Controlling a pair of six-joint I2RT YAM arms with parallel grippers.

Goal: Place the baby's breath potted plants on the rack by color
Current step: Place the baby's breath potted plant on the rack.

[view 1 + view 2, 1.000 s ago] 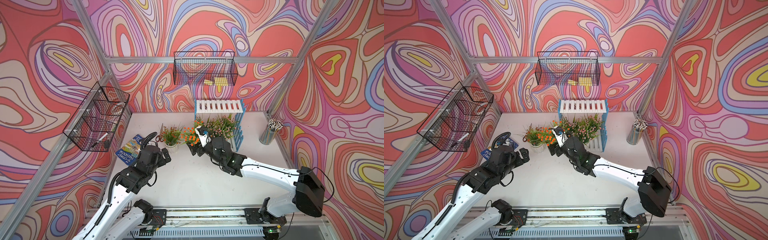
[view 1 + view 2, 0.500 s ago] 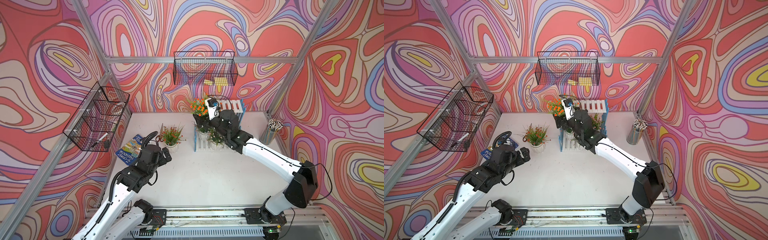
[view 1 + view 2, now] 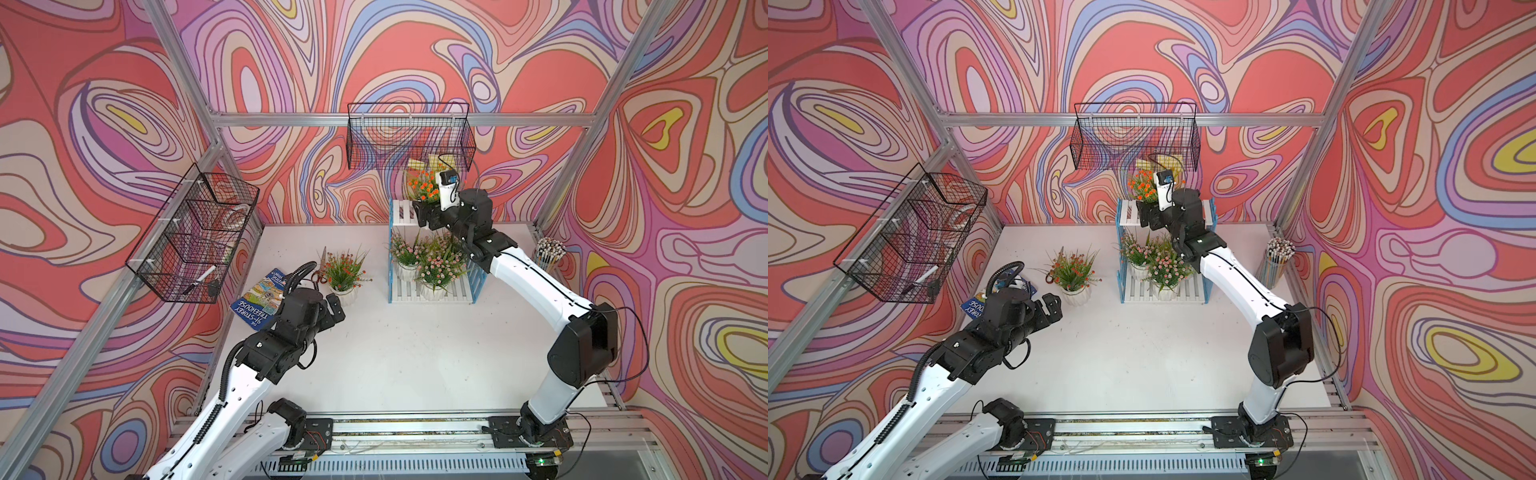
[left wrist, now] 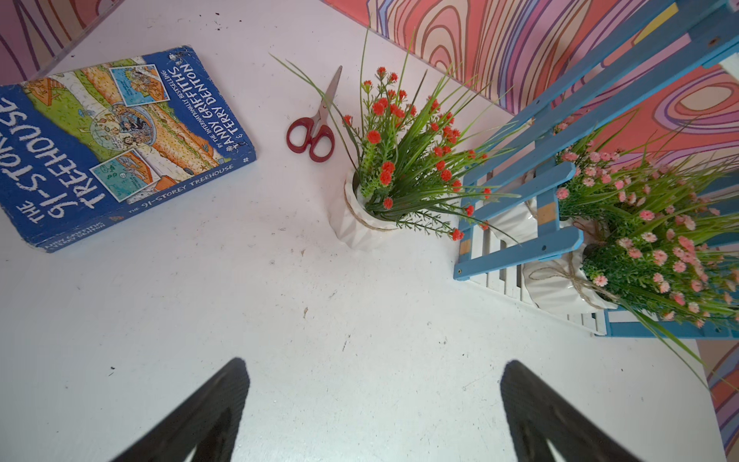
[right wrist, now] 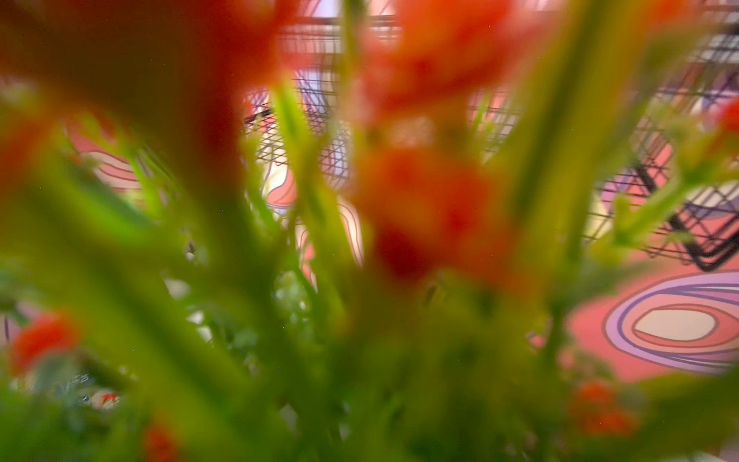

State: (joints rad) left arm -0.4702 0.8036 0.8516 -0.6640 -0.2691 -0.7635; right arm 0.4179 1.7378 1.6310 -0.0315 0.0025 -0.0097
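Observation:
My right gripper (image 3: 424, 212) is shut on an orange baby's breath potted plant (image 3: 423, 189), holding it at the top shelf of the rack (image 3: 391, 270). The gripper hides its pot, so I cannot tell if it rests on the slats. Blurred orange flowers (image 5: 424, 208) and leaves fill the right wrist view. Pink-flowered plants (image 3: 406, 252) (image 3: 441, 266) stand on the lower shelf. A second orange plant (image 3: 345, 270) (image 4: 404, 160) stands on the table left of the rack. My left gripper (image 3: 335, 306) (image 4: 372, 384) is open and empty just in front of it.
A blue book (image 3: 259, 303) lies left of my left gripper, and red-handled scissors (image 4: 316, 128) lie behind the orange plant. A cup of pencils (image 3: 548, 253) stands at the back right. One black wire basket (image 3: 409, 137) hangs above the rack and another (image 3: 195, 237) on the left wall.
My right arm has lifted an orange plant from the table, beside the other orange plant, up and back to the rack's top shelf. The left arm has not moved.

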